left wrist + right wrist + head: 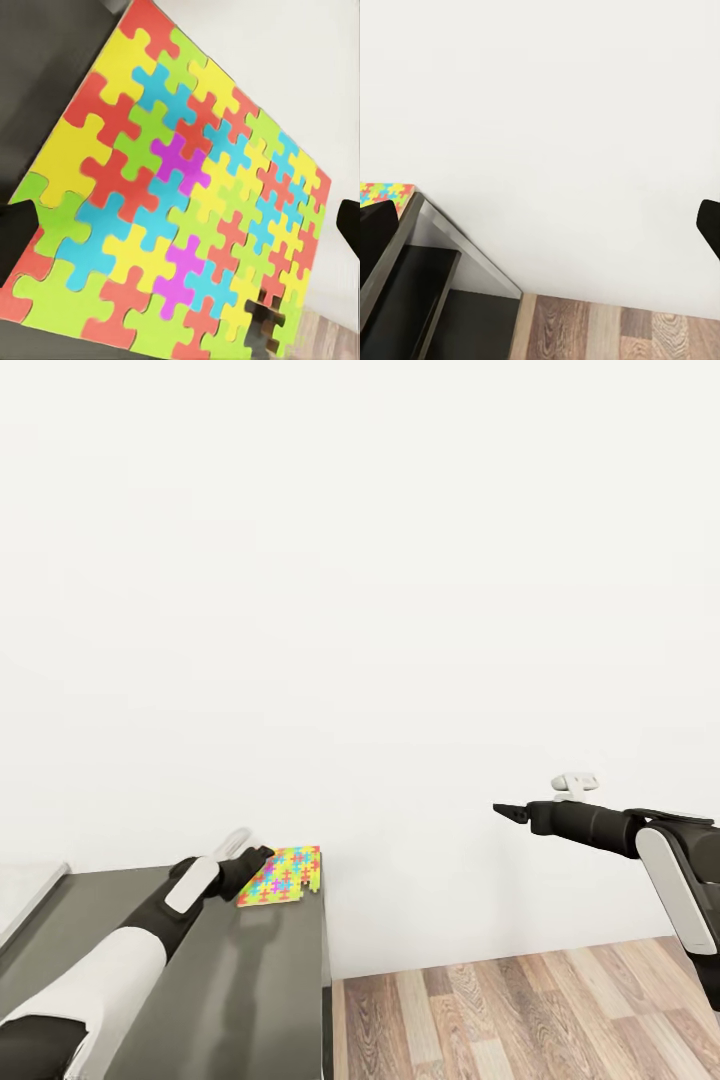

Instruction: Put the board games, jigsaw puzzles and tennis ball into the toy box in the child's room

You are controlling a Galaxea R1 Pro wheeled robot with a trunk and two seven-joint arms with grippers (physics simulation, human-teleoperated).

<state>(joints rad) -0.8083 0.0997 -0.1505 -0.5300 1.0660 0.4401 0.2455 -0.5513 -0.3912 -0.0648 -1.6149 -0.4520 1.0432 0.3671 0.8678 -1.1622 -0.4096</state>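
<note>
One jigsaw puzzle (285, 876), a thin sheet of yellow, red, blue and green pieces, lies flat on the far right corner of the dark grey table (250, 980). My left gripper (262, 857) hovers at the puzzle's left edge. In the left wrist view the puzzle (180, 202) spreads between the two widely spread fingertips (15, 232), so this gripper is open. A notch (266, 319) shows in one puzzle edge. My right gripper (510, 812) hangs open in the air over the floor, well right of the table. The board games, tennis ball, bed and toy box are out of view.
A blank white wall stands right behind the table. Wooden floor (520, 1010) lies right of the table. The right wrist view shows the table's dark end shelves (412, 300) and the puzzle's corner (382, 191). A pale grey sloping edge (35, 900) shows at far left.
</note>
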